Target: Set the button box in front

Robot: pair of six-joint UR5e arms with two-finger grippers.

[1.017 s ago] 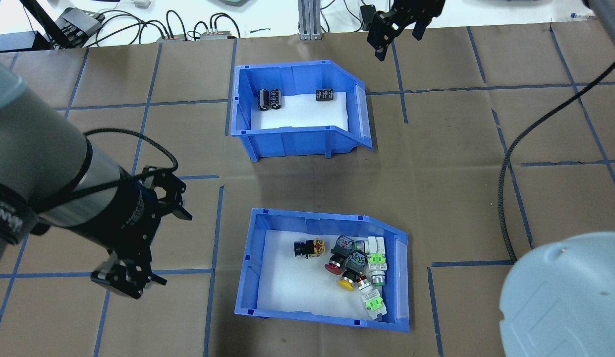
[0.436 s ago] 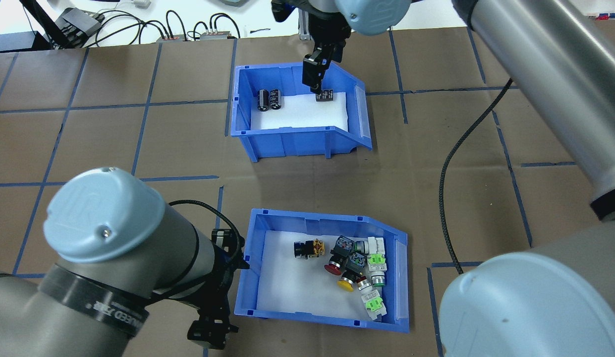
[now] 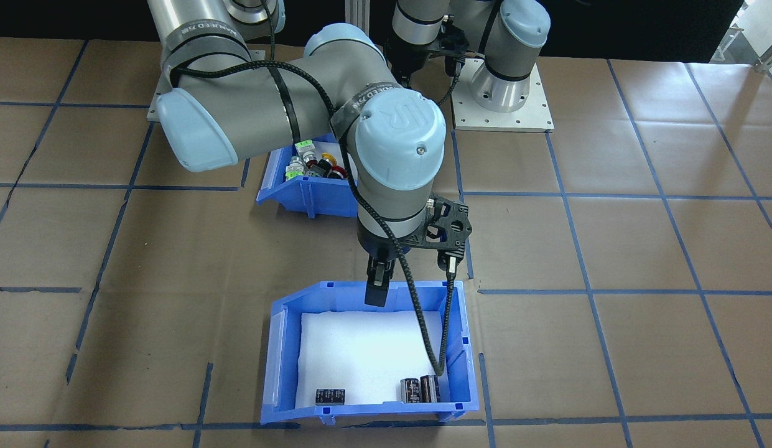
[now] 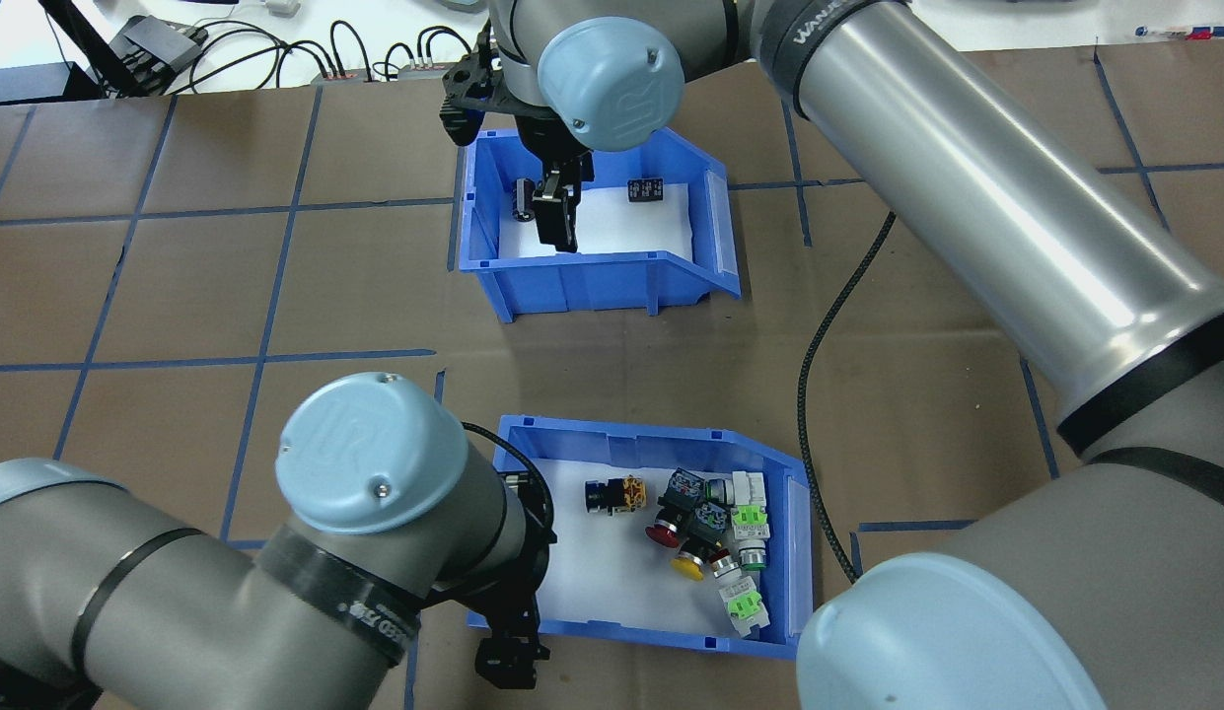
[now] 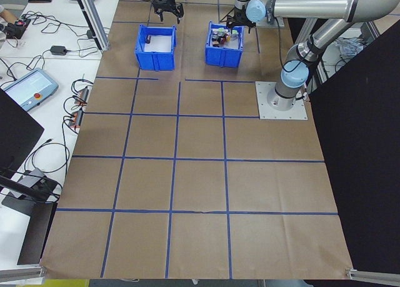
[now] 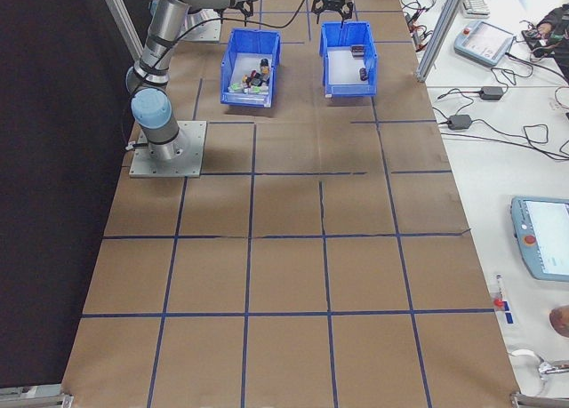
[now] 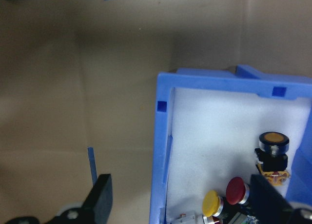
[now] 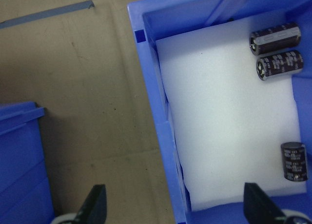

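The button box (image 4: 651, 437), a blue bin with white foam and green, yellow, red and black push-buttons (image 4: 715, 537), stands on the robot's side of the table. My left gripper (image 4: 508, 653) is open at its near left corner. In the left wrist view the fingers (image 7: 100, 194) straddle the box wall (image 7: 161, 151), one outside and one inside. My right gripper (image 4: 557, 217) is open at the other blue bin (image 4: 592, 281) farther out. Its fingers (image 8: 95, 204) are above that bin's robot-side wall (image 8: 156, 87). In the front-facing view my right arm partly hides the button box (image 3: 302, 194).
The far bin holds a few black cylinders (image 3: 420, 389) on white foam. My right arm's long grey link (image 4: 967, 197) and a black cable (image 4: 828, 325) cross above the table right of both bins. Cables and boxes (image 4: 375, 64) lie along the far edge.
My left arm swung right and brought its gripper to the button box's near left corner. My right arm came in from the far right, its gripper coming down above the far bin's near wall. Neither bin moved.
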